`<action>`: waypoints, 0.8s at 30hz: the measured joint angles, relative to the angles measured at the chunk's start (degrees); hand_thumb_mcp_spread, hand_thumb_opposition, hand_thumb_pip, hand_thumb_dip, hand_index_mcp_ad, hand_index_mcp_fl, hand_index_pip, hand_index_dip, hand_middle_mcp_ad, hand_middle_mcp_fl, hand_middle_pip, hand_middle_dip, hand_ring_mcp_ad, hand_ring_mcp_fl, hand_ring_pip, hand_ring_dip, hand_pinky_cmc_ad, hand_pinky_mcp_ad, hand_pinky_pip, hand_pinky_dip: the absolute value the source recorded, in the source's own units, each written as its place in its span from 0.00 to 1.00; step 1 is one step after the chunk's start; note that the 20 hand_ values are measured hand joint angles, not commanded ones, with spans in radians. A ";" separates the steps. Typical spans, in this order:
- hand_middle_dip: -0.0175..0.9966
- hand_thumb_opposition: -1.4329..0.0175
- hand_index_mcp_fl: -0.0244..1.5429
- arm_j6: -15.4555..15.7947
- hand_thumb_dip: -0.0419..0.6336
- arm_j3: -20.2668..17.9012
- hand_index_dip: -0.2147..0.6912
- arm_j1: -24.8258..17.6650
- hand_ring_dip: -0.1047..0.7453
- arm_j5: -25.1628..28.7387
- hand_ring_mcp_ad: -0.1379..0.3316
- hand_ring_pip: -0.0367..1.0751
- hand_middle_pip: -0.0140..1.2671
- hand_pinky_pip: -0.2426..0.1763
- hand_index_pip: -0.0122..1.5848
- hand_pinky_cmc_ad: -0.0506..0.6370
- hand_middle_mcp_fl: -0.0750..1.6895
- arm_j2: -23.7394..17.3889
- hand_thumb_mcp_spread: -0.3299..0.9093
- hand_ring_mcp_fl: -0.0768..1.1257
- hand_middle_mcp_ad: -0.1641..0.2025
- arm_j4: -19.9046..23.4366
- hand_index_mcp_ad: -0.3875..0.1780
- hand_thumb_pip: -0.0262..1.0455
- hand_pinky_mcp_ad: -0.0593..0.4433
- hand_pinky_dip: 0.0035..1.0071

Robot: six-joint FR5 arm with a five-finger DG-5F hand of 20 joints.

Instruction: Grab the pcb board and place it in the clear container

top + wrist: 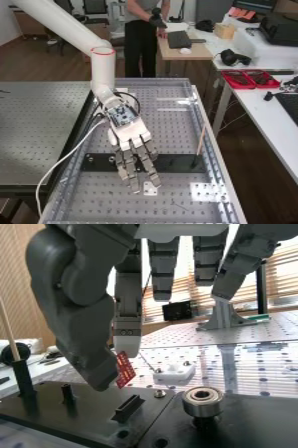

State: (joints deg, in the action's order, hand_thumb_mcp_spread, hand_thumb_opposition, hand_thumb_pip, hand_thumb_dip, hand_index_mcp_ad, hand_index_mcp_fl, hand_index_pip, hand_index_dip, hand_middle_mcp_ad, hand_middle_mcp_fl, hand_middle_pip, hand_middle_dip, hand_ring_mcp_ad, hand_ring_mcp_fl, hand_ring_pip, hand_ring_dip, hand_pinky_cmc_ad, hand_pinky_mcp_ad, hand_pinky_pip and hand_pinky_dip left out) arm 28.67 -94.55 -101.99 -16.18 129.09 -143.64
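Note:
In the high view the hand [132,133] hangs over the black plate [174,163], its fingers reaching past the plate's near edge. The wrist view has the hand [81,331] with its thumb and one finger closing on the red pcb board [125,369]. The board hangs tilted between their tips, above the black plate and apart from the small slotted holder [128,408]; part of it is hidden behind the thumb. The other fingers are stretched out, away from the board. I cannot make out a clear container for certain.
A metal bearing [203,401] sits on a post on the plate. A thin wooden stick [201,140] stands upright at the plate's right end. On the near side of the plate is a white bracket [174,373] on the perforated bench [166,205]. Red trays [249,79] lie on the side table.

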 joint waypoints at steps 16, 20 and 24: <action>0.14 0.33 0.27 11.60 0.41 -5.69 0.33 -1.43 0.15 -2.68 0.80 0.12 0.12 0.40 0.96 0.53 0.13 -7.32 0.66 0.08 0.65 13.19 0.62 0.54 0.51 0.43; 0.14 0.33 0.27 12.59 0.41 -6.82 0.33 -2.20 0.15 -3.99 0.80 0.12 0.12 0.40 0.96 0.53 0.13 -9.24 0.66 0.08 0.66 13.81 0.62 0.54 0.51 0.43; 0.14 0.33 0.27 12.77 0.41 -7.86 0.33 -3.19 0.15 -4.96 0.80 0.12 0.12 0.40 0.96 0.53 0.13 -10.88 0.66 0.08 0.66 13.89 0.62 0.54 0.51 0.43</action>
State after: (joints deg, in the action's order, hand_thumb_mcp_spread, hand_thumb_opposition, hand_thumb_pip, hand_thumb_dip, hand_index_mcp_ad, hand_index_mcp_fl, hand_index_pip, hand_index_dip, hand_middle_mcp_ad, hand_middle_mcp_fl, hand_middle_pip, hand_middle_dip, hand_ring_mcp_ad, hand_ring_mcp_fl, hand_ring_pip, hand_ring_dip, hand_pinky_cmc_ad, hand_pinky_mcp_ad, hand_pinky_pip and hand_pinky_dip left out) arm 41.44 -102.41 -105.18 -21.14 118.21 -129.75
